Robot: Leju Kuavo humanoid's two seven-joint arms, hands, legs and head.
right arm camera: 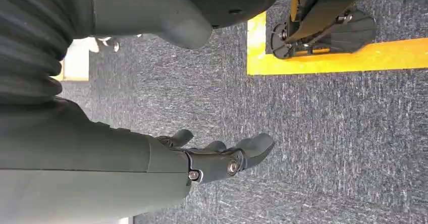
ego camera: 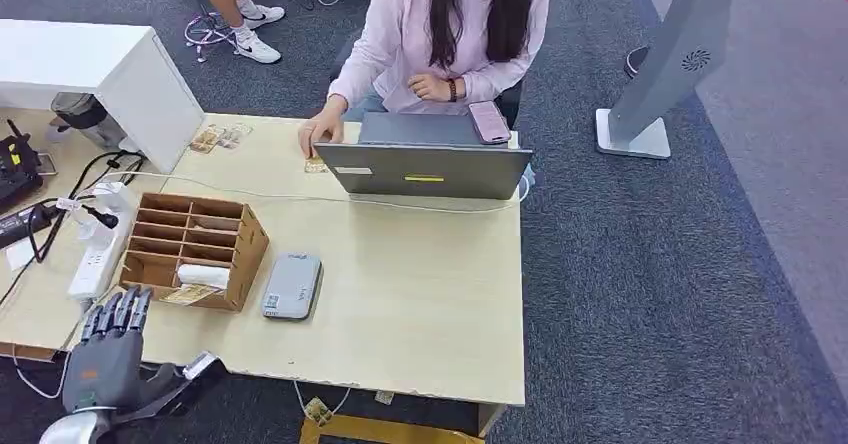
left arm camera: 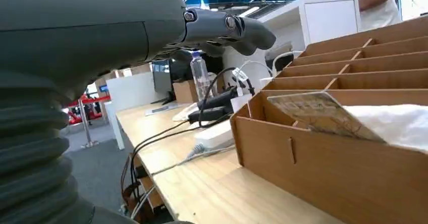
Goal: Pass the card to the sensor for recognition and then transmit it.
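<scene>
The left hand (ego camera: 108,349) hovers at the tabletop's (ego camera: 420,294) near edge, fingers spread and straight, holding nothing. Just beyond its fingertips, the card (ego camera: 190,293) lies in the nearest compartment of the wooden box (ego camera: 245,249), beside white paper (ego camera: 203,274). The left wrist view shows the card (left arm camera: 323,115) leaning tilted on the box's (left arm camera: 323,168) plywood wall. The grey rounded sensor (ego camera: 292,285) lies flat just right of the box. Farther off, a person (ego camera: 440,34) sits behind a laptop (ego camera: 425,169). The right hand (right arm camera: 222,158) hangs above carpet (right arm camera: 328,133), fingers loosely apart, empty.

One wooden organizer (ego camera: 195,249), one grey sensor (ego camera: 292,286), one laptop (ego camera: 424,169), one pink phone (ego camera: 489,121).
</scene>
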